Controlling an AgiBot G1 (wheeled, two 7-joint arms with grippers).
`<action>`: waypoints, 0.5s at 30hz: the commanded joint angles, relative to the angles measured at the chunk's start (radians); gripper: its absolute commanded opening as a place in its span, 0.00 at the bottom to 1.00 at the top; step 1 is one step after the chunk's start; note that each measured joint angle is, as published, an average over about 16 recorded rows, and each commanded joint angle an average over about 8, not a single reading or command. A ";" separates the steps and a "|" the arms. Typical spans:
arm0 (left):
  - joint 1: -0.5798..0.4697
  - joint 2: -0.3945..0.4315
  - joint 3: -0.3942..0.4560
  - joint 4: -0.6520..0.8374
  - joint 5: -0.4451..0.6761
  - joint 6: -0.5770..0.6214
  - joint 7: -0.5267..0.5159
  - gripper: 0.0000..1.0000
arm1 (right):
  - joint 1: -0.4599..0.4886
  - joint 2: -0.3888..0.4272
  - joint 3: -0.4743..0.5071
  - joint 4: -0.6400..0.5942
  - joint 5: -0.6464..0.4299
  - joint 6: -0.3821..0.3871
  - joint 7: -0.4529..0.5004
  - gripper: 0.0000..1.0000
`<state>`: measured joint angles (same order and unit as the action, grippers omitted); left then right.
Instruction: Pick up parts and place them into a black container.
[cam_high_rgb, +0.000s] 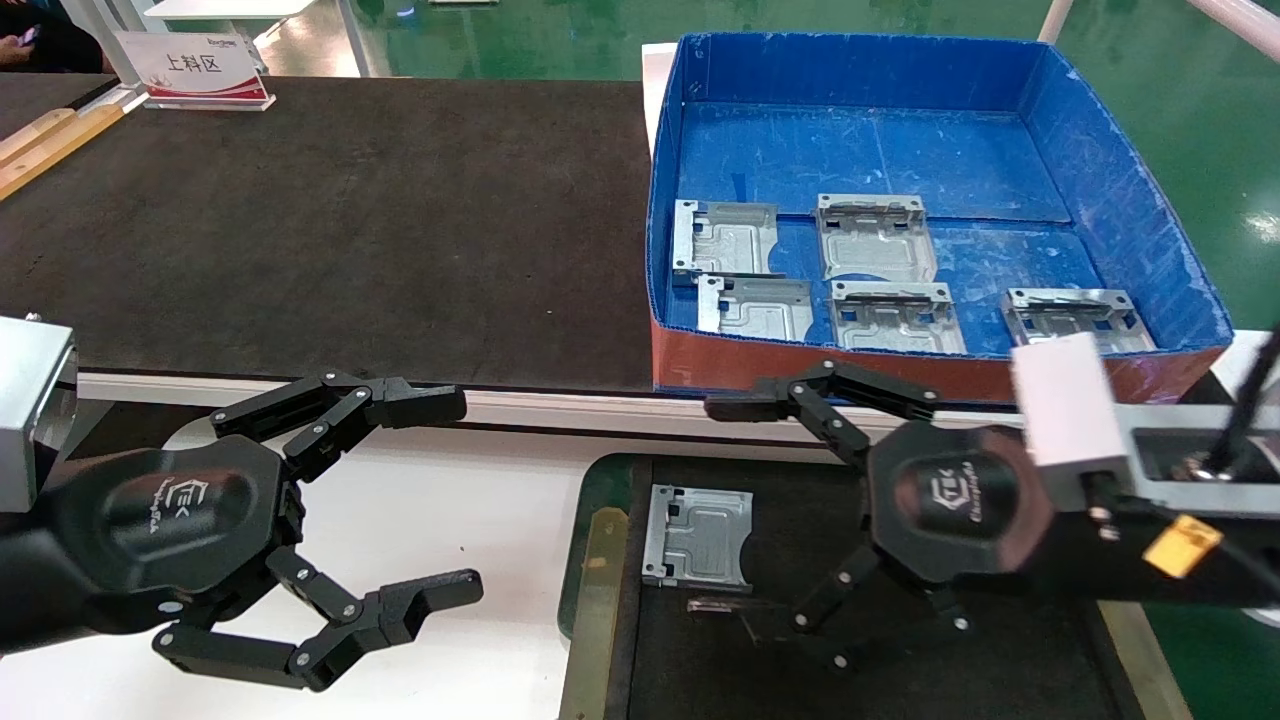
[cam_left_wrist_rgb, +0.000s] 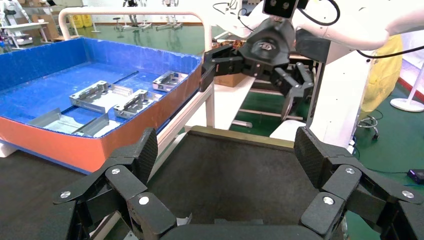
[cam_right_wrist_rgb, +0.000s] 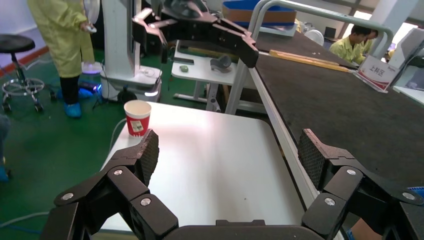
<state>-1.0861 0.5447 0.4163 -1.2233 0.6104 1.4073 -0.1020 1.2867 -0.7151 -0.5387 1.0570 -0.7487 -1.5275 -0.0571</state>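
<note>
Silver stamped-metal plates (cam_high_rgb: 877, 234) — five of them, flat, with cut-outs and a folded edge — lie on the floor of the blue cardboard box with a red front (cam_high_rgb: 1130, 190), grouped toward its near side; none touches a gripper. A sixth shiny plate (cam_high_rgb: 697, 536) lies flat on the black matte floor of the shallow black container (cam_high_rgb: 1000, 670), close to its far left corner and just beside the dull brass-coloured rail along its left edge.

The right gripper (cam_high_rgb: 725, 505) hangs over that container, pointing toward the robot's left, its black fingers spread wide and holding nothing; the plate in the container sits just beyond the fingertips, between them in the head view, though whether anything touches it is hard to tell.

The left gripper (cam_high_rgb: 468, 493) hovers over the white table surface (cam_high_rgb: 450, 520) to the left of the container, jaws likewise wide apart and empty.

Behind both stretches the large black tabletop mat (cam_high_rgb: 350, 230), and a red-and-white paper cup (cam_right_wrist_rgb: 137, 116) stands at the white table's edge.
</note>
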 joint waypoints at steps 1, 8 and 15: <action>0.000 0.000 0.000 0.000 0.000 0.000 0.000 1.00 | -0.021 0.010 0.026 0.023 0.002 0.003 0.024 1.00; 0.000 0.000 0.000 0.000 0.000 0.000 0.000 1.00 | -0.096 0.047 0.117 0.102 0.008 0.014 0.110 1.00; 0.000 0.000 0.000 0.000 0.000 0.000 0.000 1.00 | -0.170 0.083 0.207 0.182 0.015 0.025 0.196 1.00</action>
<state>-1.0860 0.5447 0.4163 -1.2233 0.6103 1.4073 -0.1020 1.1199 -0.6335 -0.3350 1.2356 -0.7344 -1.5027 0.1349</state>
